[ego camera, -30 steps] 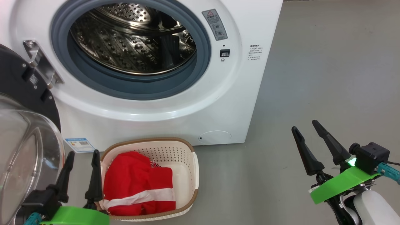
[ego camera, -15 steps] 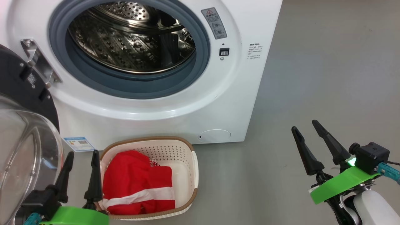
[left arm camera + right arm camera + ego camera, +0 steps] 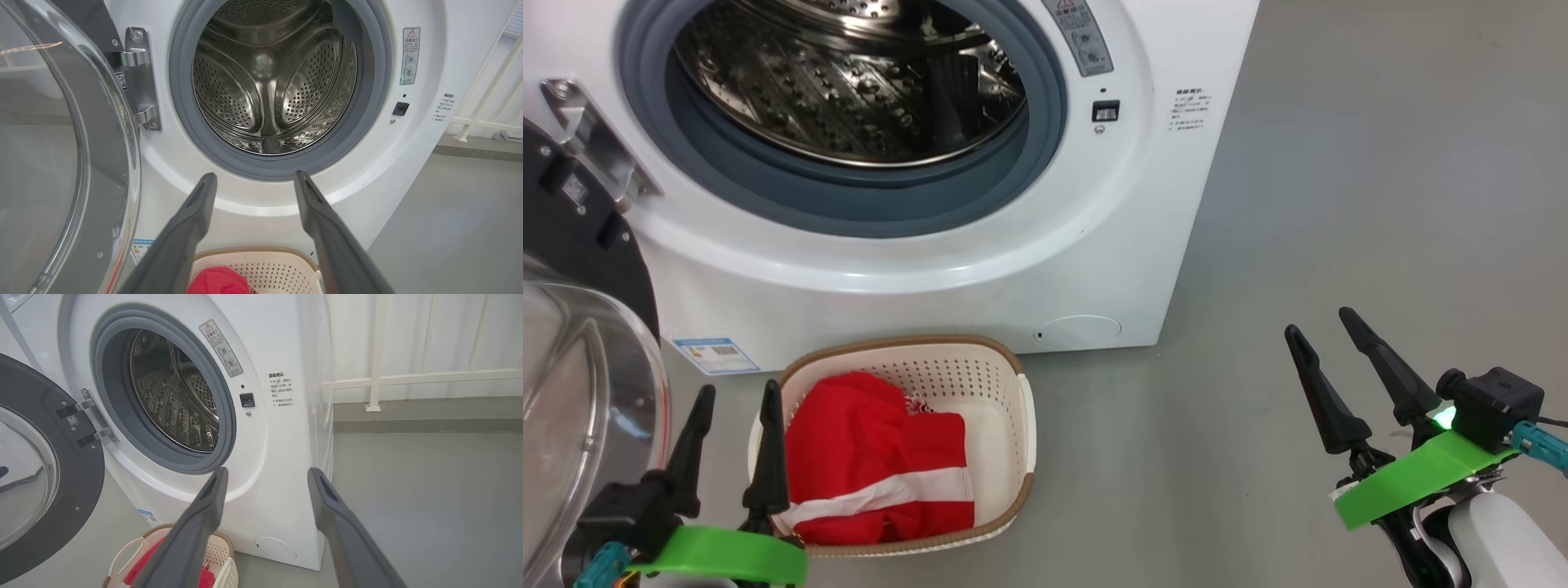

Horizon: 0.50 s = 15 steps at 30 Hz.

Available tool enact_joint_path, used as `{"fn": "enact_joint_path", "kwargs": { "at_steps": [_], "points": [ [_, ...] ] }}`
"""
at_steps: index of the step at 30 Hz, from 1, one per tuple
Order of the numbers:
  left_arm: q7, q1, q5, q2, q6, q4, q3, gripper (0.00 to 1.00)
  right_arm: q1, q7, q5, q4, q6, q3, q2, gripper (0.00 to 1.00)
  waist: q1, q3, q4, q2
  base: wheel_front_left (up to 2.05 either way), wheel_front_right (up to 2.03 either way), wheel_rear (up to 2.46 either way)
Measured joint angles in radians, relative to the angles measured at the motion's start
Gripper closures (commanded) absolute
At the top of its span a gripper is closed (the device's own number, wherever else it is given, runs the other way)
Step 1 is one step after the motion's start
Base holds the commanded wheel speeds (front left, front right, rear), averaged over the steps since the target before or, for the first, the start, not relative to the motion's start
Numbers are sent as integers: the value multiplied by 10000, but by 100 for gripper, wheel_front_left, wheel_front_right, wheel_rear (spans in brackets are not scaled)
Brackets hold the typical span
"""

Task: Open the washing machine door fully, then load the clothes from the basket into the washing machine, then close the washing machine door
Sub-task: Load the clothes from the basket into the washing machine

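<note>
Grey floor (image 3: pixel 1339 204) lies all around, and a white fence (image 3: pixel 408 377) runs along the back wall. On the floor stands the washing machine (image 3: pixel 931 302), a big white box. Its round hole is wide open. Around the hole goes a grey-blue rubber ring (image 3: pixel 849 208), and inside I see the shiny metal drum (image 3: pixel 269 81), full of little holes.

The washing machine door (image 3: pixel 88 490) is swung out to my left on a silver hinge (image 3: pixel 139 77). It is black and shiny, with a big clear glass bowl (image 3: pixel 588 392) bulging from its middle. Low on the machine are a blue sticker (image 3: pixel 716 355) and a round flap (image 3: pixel 1078 329).

Right in front of the machine, on the floor, sits the basket (image 3: pixel 907 341). It is creamy white with small holes and a brown rim. The clothes (image 3: pixel 866 449) lie in it: bright red cloth with a white stripe, bunched up toward the left side.

My left gripper (image 3: pixel 738 387) hangs just beside the basket's left edge, its two dark fingers spread wide, with nothing between them. My right gripper (image 3: pixel 1318 320) is well off to the right over the floor, fingers spread wide too, holding nothing.
</note>
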Motion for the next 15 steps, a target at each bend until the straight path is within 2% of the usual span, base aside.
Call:
{"fn": "enact_joint_path", "kwargs": {
  "at_steps": [15],
  "points": [
    [0,-1216,236,42,4,890,-6,0,-605,-2,-203,-299,0,-151,35,0,0,1345,-142,0,0,0,0]
  ]
}}
